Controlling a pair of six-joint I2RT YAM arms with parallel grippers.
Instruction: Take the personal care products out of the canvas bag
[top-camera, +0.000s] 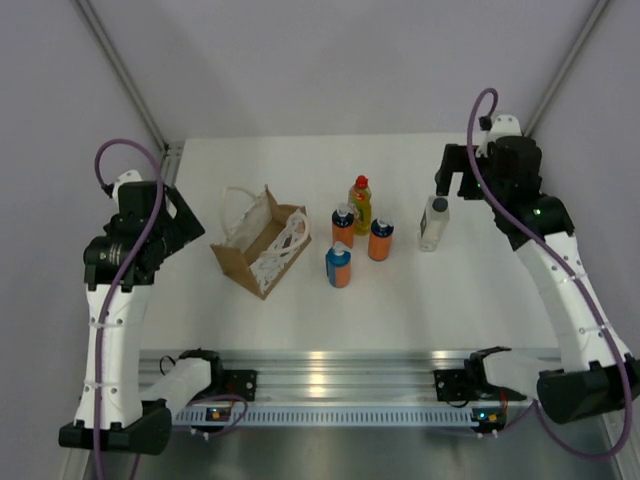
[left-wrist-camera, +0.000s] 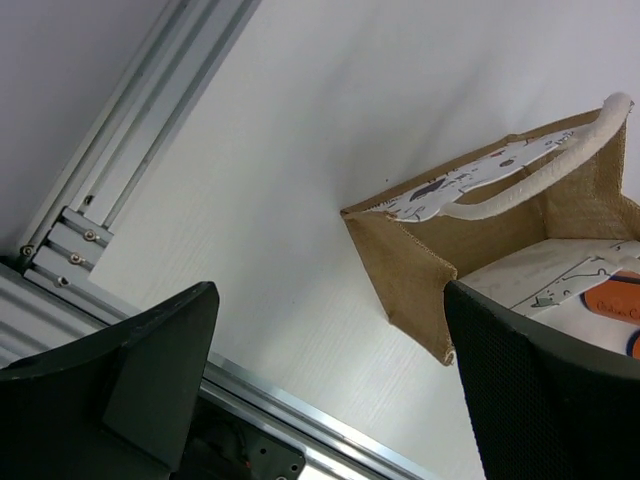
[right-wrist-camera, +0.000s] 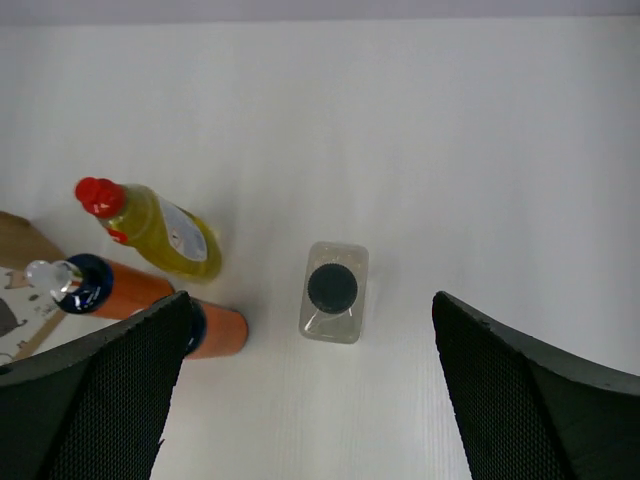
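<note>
The canvas bag (top-camera: 262, 247) sits left of centre, tan with white cord handles and white printed panels; its corner and a handle show in the left wrist view (left-wrist-camera: 470, 240). Five bottles stand outside it to its right: the yellow one with a red cap (top-camera: 360, 203), three orange-and-blue ones (top-camera: 343, 227) (top-camera: 380, 240) (top-camera: 338, 265), and the flat whitish one with a dark cap (top-camera: 433, 222). My right gripper (top-camera: 452, 185) hangs open above the whitish bottle (right-wrist-camera: 333, 292), apart from it. My left gripper (top-camera: 197, 228) is open and empty just left of the bag.
An aluminium rail (top-camera: 330, 375) runs along the near edge, and another rail (left-wrist-camera: 130, 150) borders the table's left side. Grey walls close the back and sides. The yellow bottle (right-wrist-camera: 160, 230) and an orange bottle (right-wrist-camera: 130, 290) stand left of the whitish one.
</note>
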